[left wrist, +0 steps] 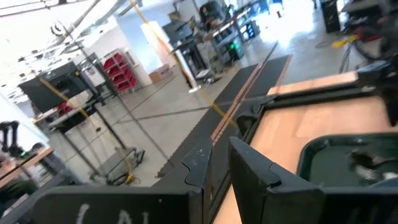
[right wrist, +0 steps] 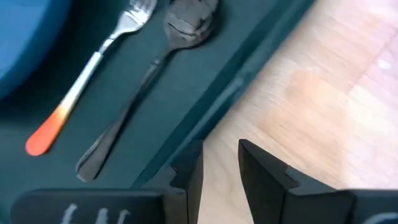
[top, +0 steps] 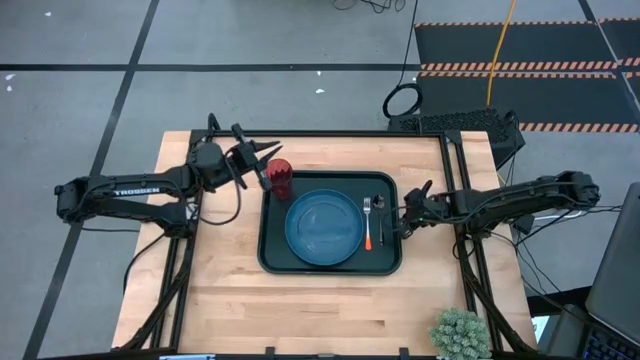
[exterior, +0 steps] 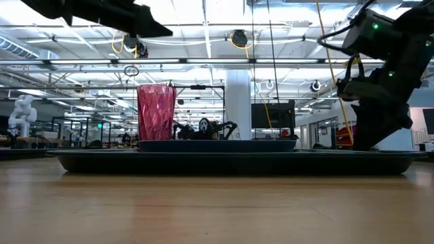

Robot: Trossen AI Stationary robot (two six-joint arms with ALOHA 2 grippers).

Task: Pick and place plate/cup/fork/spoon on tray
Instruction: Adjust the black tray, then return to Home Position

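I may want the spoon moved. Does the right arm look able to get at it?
Probably yes: the spoon lies bare on the tray beside the fork, and the right gripper, open, sits just off that tray edge with nothing between.

In the low view the tray (exterior: 237, 161) shows only its side wall, so the fork and the spoon on it are hidden behind the lip — only the plate's rim and the cup (exterior: 156, 112) rise above it. Both arms are cut off by the top edge there, but their fingers can be seen.

In the high view the spoon (top: 380, 218) is too small and dark to separate clearly from the tray floor.

In the right wrist view the plate (right wrist: 25, 37) is cut off by the picture's edge — only a blue corner shows.

In the left wrist view the tray (left wrist: 348, 168) is blurred, and the pale shape inside it is perhaps cutlery.
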